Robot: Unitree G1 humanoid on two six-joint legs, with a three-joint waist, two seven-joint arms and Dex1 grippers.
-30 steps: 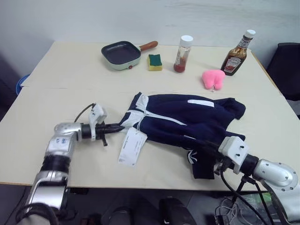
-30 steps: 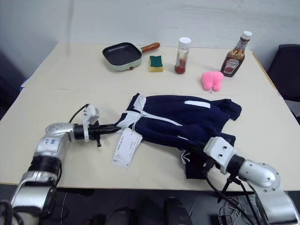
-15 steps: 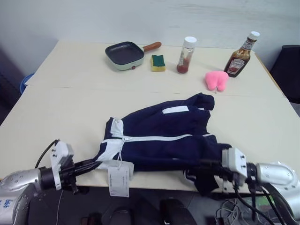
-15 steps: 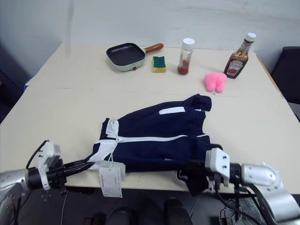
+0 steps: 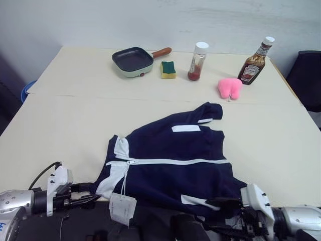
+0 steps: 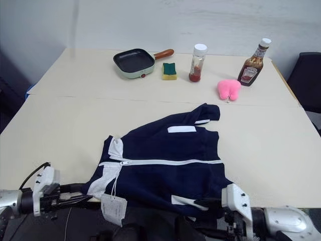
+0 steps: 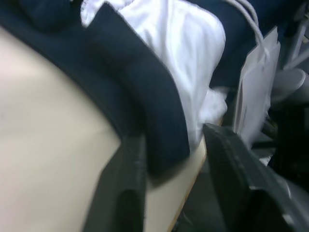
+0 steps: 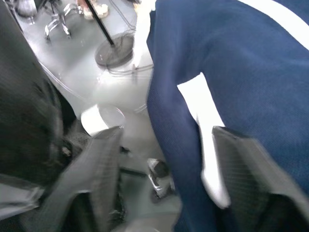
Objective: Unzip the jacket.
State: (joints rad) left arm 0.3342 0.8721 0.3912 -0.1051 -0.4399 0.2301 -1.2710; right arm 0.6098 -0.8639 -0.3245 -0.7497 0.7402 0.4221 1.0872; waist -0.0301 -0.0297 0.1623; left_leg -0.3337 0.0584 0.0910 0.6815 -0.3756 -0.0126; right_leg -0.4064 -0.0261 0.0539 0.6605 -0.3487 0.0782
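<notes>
From the head views, the jacket (image 5: pixel 170 163) lies spread on the near part of the surface (image 5: pixel 65 125), its lower hem and collar end drooping over the near edge, the white zipper (image 5: pixel 170 161) running across it and seemingly shut along its whole length. The hang tag (image 5: pixel 122 208) dangles below the edge. The left hand (image 5: pixel 83 193) sits at the collar end, the right hand (image 5: pixel 225 206) at the hem corner. A pan (image 5: pixel 133 60), sponge (image 5: pixel 168 69), jar (image 5: pixel 197 60), sauce bottle (image 5: pixel 256 60) and pink object (image 5: pixel 229 88) stand well apart at the far side.

In the left wrist view, the left hand's fingers (image 7: pixel 120 193) stand apart with the navy collar edge lying between them; they do not pinch it.

In the right wrist view, the right hand's fingers (image 8: pixel 101 169) are spread wide with a hanging navy fold between them, unclamped.

As I judge it, with so much cloth over the edge and neither hand gripping, the jacket could slide off the surface. A pull on the tag string rather than the zipper pull would merely drag the garment.

The zipper pull itself is too small to make out, and the overhanging cloth partly hides both hands' fingertips in the head views
</notes>
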